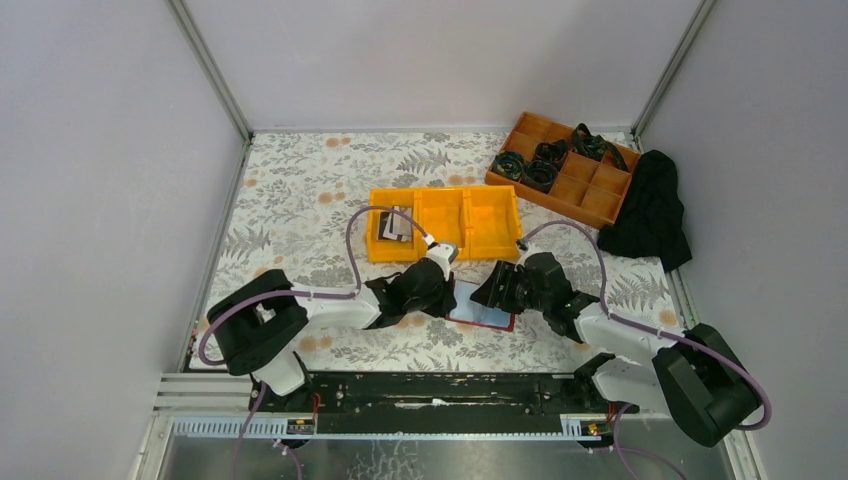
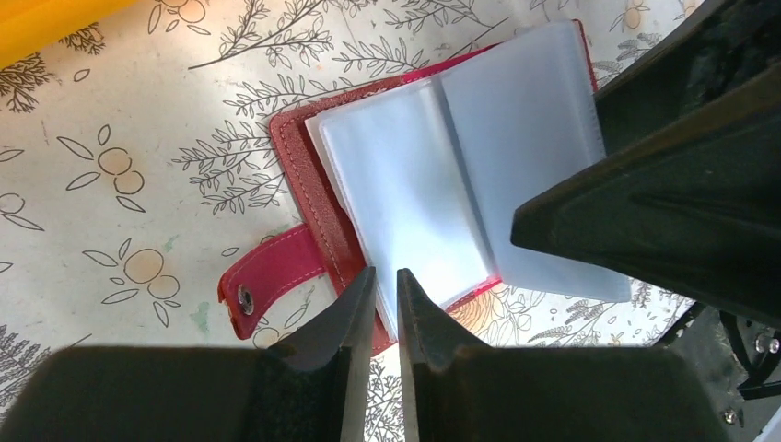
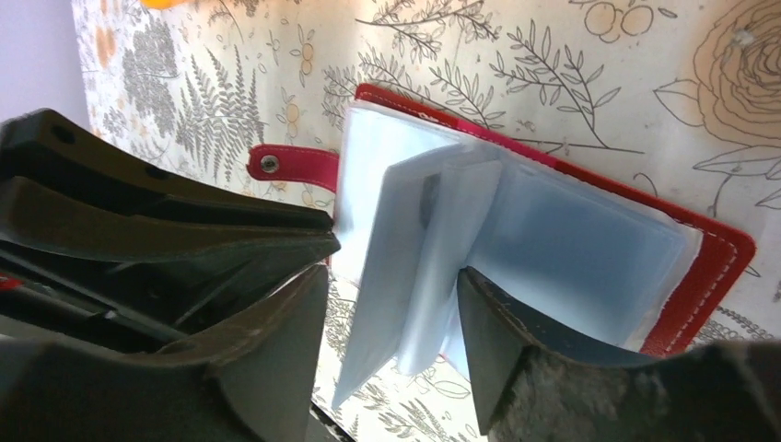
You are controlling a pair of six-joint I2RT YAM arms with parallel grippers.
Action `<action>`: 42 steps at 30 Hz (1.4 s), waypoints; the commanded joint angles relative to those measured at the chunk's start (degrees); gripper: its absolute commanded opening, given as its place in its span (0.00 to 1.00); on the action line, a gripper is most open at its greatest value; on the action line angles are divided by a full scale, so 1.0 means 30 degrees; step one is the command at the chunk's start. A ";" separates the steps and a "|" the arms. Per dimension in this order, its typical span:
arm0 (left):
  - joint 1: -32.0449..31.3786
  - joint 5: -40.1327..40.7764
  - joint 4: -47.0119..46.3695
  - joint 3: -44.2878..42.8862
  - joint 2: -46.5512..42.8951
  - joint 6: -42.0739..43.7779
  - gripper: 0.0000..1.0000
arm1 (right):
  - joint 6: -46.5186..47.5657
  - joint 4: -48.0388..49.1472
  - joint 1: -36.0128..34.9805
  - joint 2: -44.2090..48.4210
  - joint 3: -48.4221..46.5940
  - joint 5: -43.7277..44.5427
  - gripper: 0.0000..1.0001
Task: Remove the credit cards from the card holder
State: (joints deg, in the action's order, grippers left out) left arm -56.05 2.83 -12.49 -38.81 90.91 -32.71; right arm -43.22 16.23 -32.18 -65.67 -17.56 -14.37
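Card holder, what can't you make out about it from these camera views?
Left wrist: glare whitens the sleeves of the card holder, so what they hold stays unseen; left gripper tips cover the sleeve edge, grip unsure.
Right wrist: raised sleeves between the open right gripper are blurred; a dark mark is unidentifiable.
Top external: both grippers cover most of the holder; yellow bin contents too small to name.

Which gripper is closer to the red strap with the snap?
Left. The left gripper is right beside the strap, at the holder's edge. The right gripper is farther off, around the clear pages.
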 commanded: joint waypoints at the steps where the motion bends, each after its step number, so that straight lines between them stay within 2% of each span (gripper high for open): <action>1: 0.0199 0.0231 -0.0026 0.0002 0.0516 0.0385 0.21 | 0.0222 0.0810 0.0093 0.0064 -0.1172 -0.0758 0.66; 9: 0.0201 -0.0261 -0.0610 -0.0131 0.0858 0.0120 0.21 | 0.0348 0.0097 0.0093 0.0621 -0.1173 -0.0554 0.65; 12: 0.0207 -0.0289 -0.0716 0.0006 0.0771 -0.0005 0.21 | 0.0371 0.0032 0.0092 0.0995 -0.0939 -0.0278 0.60; 18: 0.0210 -0.0123 -0.0759 0.0228 0.0605 0.0117 0.21 | 0.0512 0.0729 0.0093 -0.0211 -0.0614 -0.0305 0.59; 23: 0.0250 0.0483 0.0425 -0.0102 0.0319 0.0481 0.21 | 0.0648 0.0736 0.0064 -0.0358 -0.0407 -0.0102 0.58; 28: 0.0470 0.1667 0.1787 0.0366 -0.1320 0.0470 0.21 | 0.1074 0.0178 0.0063 -0.0098 -0.0382 0.0462 0.58; 33: 0.0775 -0.0120 -0.0007 0.1274 -0.2631 0.0094 0.21 | 0.1043 0.0395 0.0064 -0.0344 -0.0474 0.0360 0.58; 37: 0.1060 -0.3263 -0.2339 0.1046 -0.1522 -0.0433 0.22 | 0.0975 0.0366 0.0064 -0.0041 -0.0339 0.0381 0.58; 42: 0.1410 -0.6866 -0.5321 0.0692 0.0423 -0.1831 0.39 | 0.1004 -0.0268 0.0064 0.0855 -0.0095 0.0791 0.58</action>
State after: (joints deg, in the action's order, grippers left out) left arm -52.58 -7.44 -17.80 -35.88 88.51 -34.85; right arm -41.15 15.46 -32.18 -65.91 -18.24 -14.00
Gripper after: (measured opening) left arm 0.340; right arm 0.579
